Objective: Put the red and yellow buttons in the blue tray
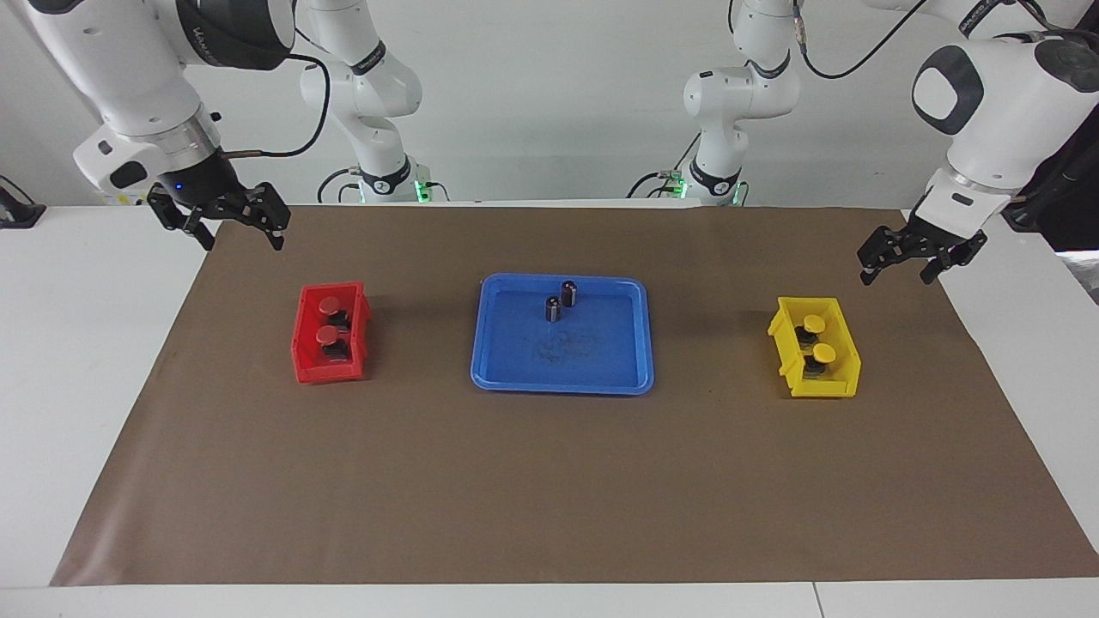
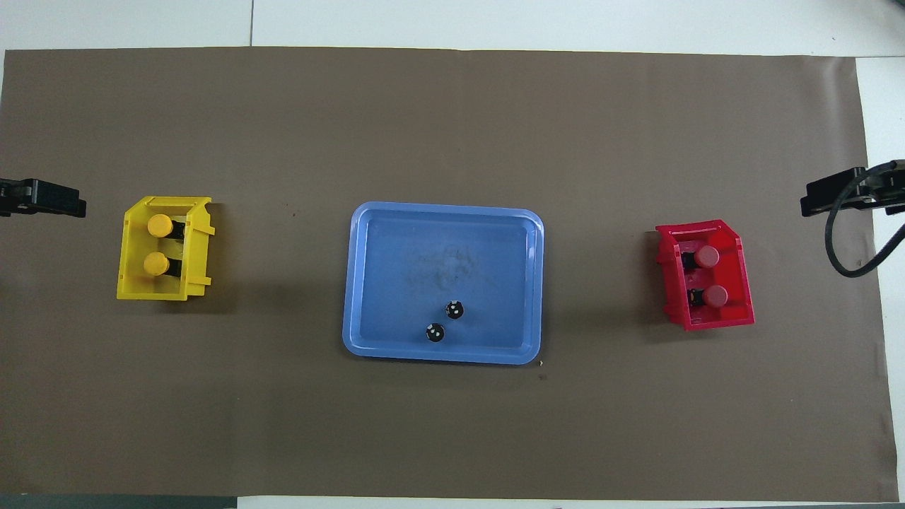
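Observation:
Two red buttons (image 1: pixel 329 319) (image 2: pixel 710 276) stand in the small red bin (image 1: pixel 330 371) (image 2: pixel 735 314) toward the right arm's end. Two yellow buttons (image 1: pixel 819 338) (image 2: pixel 157 244) stand in the small yellow bin (image 1: pixel 824 388) (image 2: pixel 152 291) toward the left arm's end. The blue tray (image 1: pixel 592 348) (image 2: pixel 438 240) lies mid-table between the bins. My right gripper (image 1: pixel 242 239) (image 2: pixel 827 201) hangs open and empty over the mat edge beside the red bin. My left gripper (image 1: pixel 897 275) (image 2: pixel 49 199) hangs open and empty over the mat edge beside the yellow bin.
Two small dark cylinders (image 1: pixel 561 300) (image 2: pixel 445 320) stand in the tray, at its side nearer to the robots. A brown mat (image 1: pixel 549 481) covers the white table. A black cable (image 2: pixel 848 254) loops by the right gripper.

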`<control>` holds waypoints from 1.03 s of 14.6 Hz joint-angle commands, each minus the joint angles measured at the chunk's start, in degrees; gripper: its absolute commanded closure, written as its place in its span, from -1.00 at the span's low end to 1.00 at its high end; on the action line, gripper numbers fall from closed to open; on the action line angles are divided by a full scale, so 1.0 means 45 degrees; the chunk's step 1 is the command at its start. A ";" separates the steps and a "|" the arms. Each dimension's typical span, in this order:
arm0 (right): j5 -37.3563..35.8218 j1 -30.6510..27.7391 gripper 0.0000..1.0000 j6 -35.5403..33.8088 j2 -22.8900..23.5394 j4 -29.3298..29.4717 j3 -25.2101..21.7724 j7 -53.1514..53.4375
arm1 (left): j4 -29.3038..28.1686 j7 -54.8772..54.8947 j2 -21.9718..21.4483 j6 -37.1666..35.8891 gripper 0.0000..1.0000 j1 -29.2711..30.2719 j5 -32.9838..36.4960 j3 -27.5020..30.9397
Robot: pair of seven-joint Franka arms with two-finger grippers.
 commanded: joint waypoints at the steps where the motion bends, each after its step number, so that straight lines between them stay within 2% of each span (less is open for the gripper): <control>1: 0.0117 -0.0041 -1.00 0.0074 -0.0242 -0.0303 0.0056 0.0042 | -0.0115 0.0068 -0.0119 -0.0115 -1.00 0.0059 0.0218 -0.0036; 7: 0.0117 -0.0021 -1.00 0.0171 -0.0242 -0.0284 0.0056 0.0159 | -0.0134 0.0087 -0.0119 -0.0115 -1.00 0.0059 0.0218 -0.0036; 9: 0.0117 -0.0060 -1.00 0.0113 -0.0242 -0.0284 0.0056 0.0139 | -0.0037 0.0107 -0.0003 0.0546 -1.00 -0.0233 0.0101 -0.0114; 12: 0.0136 -0.0021 -1.00 0.0054 -0.0242 -0.0283 0.0076 0.0139 | -0.0134 0.0088 -0.0080 0.0373 -1.00 -0.0429 0.0120 -0.0154; 14: 0.0156 -0.0002 -1.00 0.0480 -0.0262 -0.0497 0.0095 0.0042 | -0.0134 0.0088 -0.0080 0.0374 -1.00 -0.0254 0.0120 -0.0115; 15: 0.0214 0.0018 -0.97 0.1122 -0.0455 -0.1098 0.0095 0.0041 | -0.0134 0.0107 -0.0080 0.0315 -1.00 -0.0234 0.0101 -0.0037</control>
